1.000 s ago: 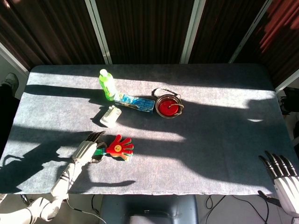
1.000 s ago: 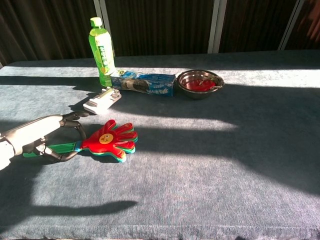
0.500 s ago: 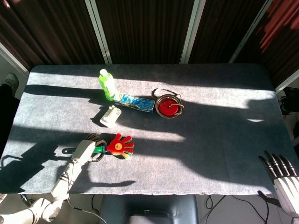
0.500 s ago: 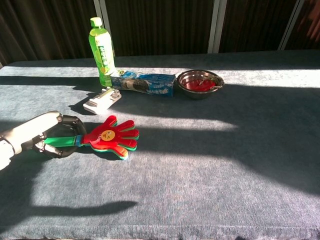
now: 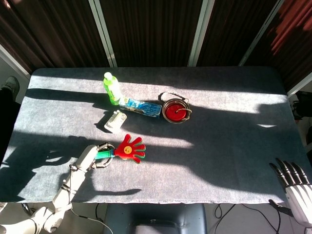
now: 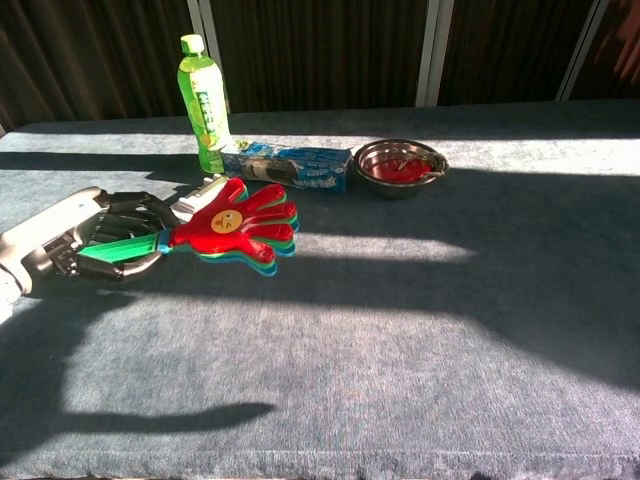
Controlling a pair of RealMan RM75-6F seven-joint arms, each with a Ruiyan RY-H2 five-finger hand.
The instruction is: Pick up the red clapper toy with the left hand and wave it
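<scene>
The red clapper toy (image 5: 129, 148) (image 6: 236, 225), hand-shaped with a green handle, hangs above the grey table (image 5: 219, 146), lifted off the cloth. My left hand (image 5: 89, 157) (image 6: 75, 240) grips its green handle, fingers wrapped around it, at the front left of the table. My right hand (image 5: 292, 181) rests off the table's front right corner with fingers apart, holding nothing; the chest view does not show it.
A green bottle (image 5: 111, 88) (image 6: 203, 103) stands at the back left. Beside it lie a blue packet (image 5: 140, 107) (image 6: 290, 166) and a white box (image 5: 115, 121) (image 6: 200, 195). A metal bowl (image 5: 176, 110) (image 6: 401, 166) with red contents sits near the middle.
My left hand has closed on the handle and raised the clapper off the table. The toy's red palm has moved up and slightly right. The right hand stayed put.
</scene>
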